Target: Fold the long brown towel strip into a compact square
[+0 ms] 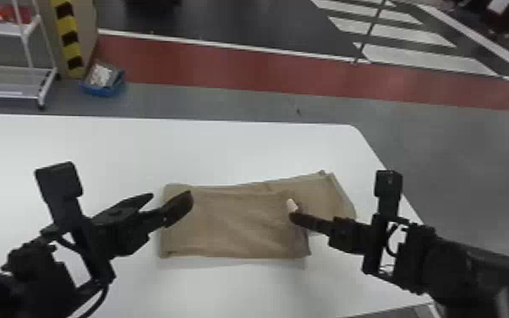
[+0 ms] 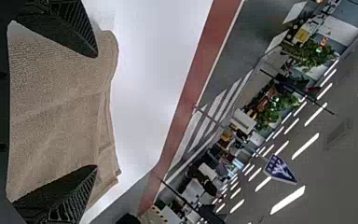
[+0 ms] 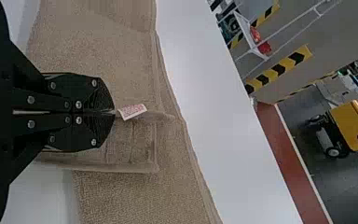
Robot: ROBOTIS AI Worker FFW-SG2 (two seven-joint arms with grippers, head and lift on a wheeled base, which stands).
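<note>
One brown towel (image 1: 236, 224), folded, long axis running left to right on one white table (image 1: 97, 148)! Two grippers: left gripper (image 1: 171, 194), jaws spread at its left end; right gripper (image 1: 294, 215) pinching towel beside one white tag (image 1: 291, 206).

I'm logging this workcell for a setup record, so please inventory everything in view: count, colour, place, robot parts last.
Brown towel: one, brown, partly folded on the table
Label: one, white with red print, at the towel's pinched edge
Table: one, white, under the towel
Bin: one, blue, floor beyond the table
Shelf rack: one, white, far left
Floor band: one, red, beyond the table
Crossing stripes: several, white, far right
Hanging sign: one, blue and white, background
Wheeled machine: one, yellow, background
Plants: several, green, background
Left gripper: one, black, open over the towel's left end
Right gripper: one, black, shut on the towel beside the label
</note>
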